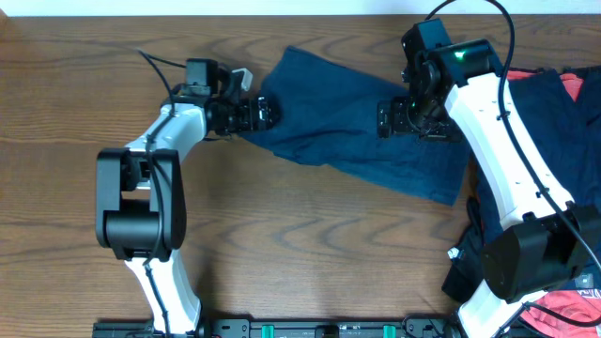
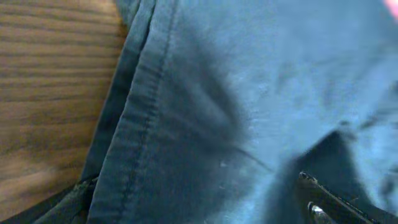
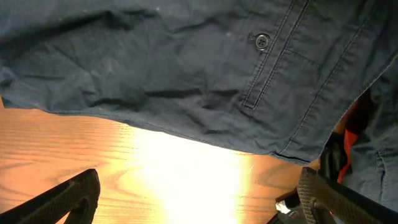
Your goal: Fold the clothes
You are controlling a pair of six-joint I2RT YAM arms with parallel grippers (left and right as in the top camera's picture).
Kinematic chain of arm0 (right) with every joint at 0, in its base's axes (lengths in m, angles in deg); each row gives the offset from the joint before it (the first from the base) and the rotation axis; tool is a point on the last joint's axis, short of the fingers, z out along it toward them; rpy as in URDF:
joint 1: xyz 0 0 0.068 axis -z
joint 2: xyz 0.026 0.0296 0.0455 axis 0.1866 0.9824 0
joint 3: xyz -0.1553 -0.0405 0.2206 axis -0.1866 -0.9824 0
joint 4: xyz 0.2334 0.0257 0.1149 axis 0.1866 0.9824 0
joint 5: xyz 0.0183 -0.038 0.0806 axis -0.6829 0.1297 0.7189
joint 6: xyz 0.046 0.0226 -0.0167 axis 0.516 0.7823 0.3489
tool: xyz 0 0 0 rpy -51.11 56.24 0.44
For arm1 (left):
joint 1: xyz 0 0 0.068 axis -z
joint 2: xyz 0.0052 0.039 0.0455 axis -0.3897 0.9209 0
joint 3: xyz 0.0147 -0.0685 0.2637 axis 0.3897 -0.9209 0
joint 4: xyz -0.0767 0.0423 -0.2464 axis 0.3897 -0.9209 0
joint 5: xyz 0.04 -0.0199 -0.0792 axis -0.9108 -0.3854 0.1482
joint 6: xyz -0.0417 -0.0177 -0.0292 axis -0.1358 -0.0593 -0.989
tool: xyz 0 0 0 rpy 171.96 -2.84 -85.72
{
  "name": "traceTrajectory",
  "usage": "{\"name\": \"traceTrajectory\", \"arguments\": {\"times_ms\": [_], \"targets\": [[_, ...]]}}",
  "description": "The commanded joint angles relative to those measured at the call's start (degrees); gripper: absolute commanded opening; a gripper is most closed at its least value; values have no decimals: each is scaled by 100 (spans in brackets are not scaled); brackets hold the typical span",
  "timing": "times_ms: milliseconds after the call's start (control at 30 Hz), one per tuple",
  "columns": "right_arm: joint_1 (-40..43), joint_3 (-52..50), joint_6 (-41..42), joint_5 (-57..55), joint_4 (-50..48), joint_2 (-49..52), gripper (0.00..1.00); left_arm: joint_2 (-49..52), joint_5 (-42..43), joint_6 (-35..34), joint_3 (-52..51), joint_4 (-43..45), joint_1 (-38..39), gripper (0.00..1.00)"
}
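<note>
Lying across the far middle of the table [image 1: 282,235], a navy garment [image 1: 347,131] stretches slantwise between the two arms, roughly rectangular, its lower right corner reaching toward a pile [image 1: 563,89] of more clothes at the right edge. That pile is mostly navy with coral-red showing at its top and near the right arm's base; the arm covers much of it and the picture edge cuts it off.

The cloth is limp woven fabric, softly creased, matte. Up close it shows a doubled, stitched seam [image 2: 140,118] along its left border, and on the right side a small dark button [image 3: 262,40] beside a stitched placket or pocket line. The table is brown wood with strong grain; glare washes out a patch of it in the right wrist view.

The left tool [image 1: 261,111] sits at the garment's left edge. Both dark fingers show in its own blurred view, far to the sides, so the jaws stand wide with the garment's cloth seen between them. The right tool [image 1: 394,119] hangs over the garment's right part, its fingers [image 3: 62,199] spread wide, holding nothing.
</note>
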Motion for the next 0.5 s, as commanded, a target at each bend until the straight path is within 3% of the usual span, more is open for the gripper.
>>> {"name": "traceTrajectory", "arguments": {"times_ms": [0, 167, 467], "targets": [[-59, 125, 98, -94, 20, -81, 99, 275, 1388, 83, 98, 92, -269, 98], [-70, 275, 96, -105, 57, -83, 99, 564, 2249, -31, 98, 302, -492, 98], [-151, 402, 72, -201, 42, -83, 99, 706, 2673, -103, 98, 494, -474, 98]]}}
